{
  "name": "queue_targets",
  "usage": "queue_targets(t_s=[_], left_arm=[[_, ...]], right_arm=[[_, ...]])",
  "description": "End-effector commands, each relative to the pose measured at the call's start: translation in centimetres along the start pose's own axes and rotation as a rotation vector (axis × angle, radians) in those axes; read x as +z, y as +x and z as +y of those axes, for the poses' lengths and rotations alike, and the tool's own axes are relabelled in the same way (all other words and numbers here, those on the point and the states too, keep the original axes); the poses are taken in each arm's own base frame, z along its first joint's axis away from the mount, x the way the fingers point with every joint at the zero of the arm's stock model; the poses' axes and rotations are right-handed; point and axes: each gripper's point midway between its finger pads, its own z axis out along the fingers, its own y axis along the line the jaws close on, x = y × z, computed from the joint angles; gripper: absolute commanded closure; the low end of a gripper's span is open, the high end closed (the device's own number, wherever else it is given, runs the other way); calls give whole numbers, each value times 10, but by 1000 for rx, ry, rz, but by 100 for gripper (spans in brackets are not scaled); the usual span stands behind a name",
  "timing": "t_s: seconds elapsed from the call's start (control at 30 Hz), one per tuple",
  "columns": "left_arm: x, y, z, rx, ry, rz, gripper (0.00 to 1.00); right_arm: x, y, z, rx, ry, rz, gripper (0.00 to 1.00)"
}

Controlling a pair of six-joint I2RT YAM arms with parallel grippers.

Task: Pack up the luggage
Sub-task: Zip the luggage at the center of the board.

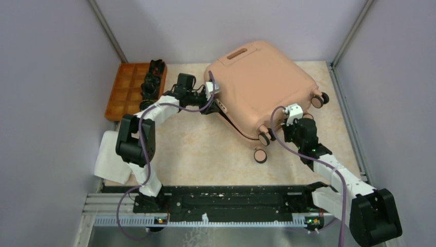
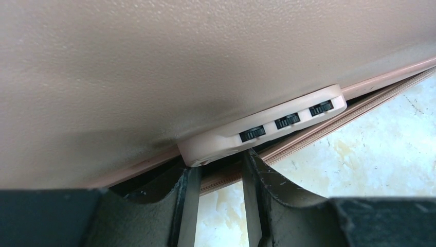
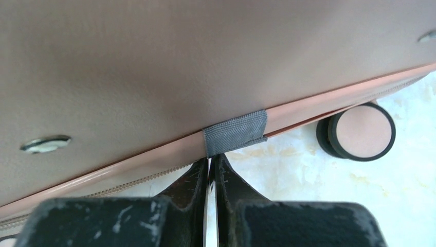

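nearly shut: peach-pink luggage (image 1: 262,85) lying on the table (image 1: 205,149)

rounded hard shell, lid gaping slightly along the zipper (image 2: 370,104). left gripper (image 2: 218,164) stands parted beneath the three-dial lock (image 2: 267,126); right gripper (image 3: 211,162) is clenched, tips at a grey tab (image 3: 235,132) on the seam.

One luggage (image 1: 262,82), one orange tray (image 1: 126,90), one white cloth (image 1: 110,159).

Arms (image 1: 159,109) (image 1: 342,172) white w/ blk joints (image 1: 134,141) — purple cables (image 1: 149,154), scuffed tools (image 2: 221,170) (image 3: 211,170).
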Motion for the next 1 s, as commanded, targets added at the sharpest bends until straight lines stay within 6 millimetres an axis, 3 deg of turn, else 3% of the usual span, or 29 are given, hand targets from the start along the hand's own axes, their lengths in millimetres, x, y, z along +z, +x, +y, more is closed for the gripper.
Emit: queue_targets(t_s=[0.0, 0.07, 0.23, 0.3, 0.4, 0.47, 0.53, 0.6, 0.63, 0.7, 0.73, 0.83, 0.97], left_arm=[[37, 20, -75, -70, 255, 21, 60], [27, 14, -79, -2, 249, 4, 61], [-17, -14, -41, 35, 196, 32, 57], [-37, -34, -28, 60, 173, 41, 44], [-65, -66, -21, 41, 158, -4, 12], [-80, -78, -21, -13, 146, -53, 8], [-89, -78, -29, -14, 148, -86, 7], [-81, -52, -60, 90, 205, -53, 11], [-69, -21, -82, 107, 241, 8, 15], [-54, 17, -117, 241, 306, 104, 23], [-46, 28, -125, 294, 304, 123, 29], [-24, 27, -123, 404, 260, 62, 43], [5, 23, -121, 400, 269, 62, 56]], right_arm=[[-12, -47, 62, 108, -260, -197, 100], [-16, -47, 62, 124, -253, -211, 100], [-22, -49, 52, 131, -204, -236, 100], [-22, -46, 49, 144, -183, -233, 100], [-21, -43, 48, 166, -174, -238, 100], [-20, -42, 46, 172, -163, -235, 100], [-20, -41, 46, 169, -160, -229, 100], [-20, -39, 45, 165, -153, -223, 100], [-21, -41, 44, 163, -151, -226, 100], [-23, -42, 43, 161, -147, -234, 100], [-24, -43, 42, 164, -142, -242, 100], [-26, -45, 42, 176, -145, -270, 100], [-27, -47, 44, 192, -157, -274, 100]])
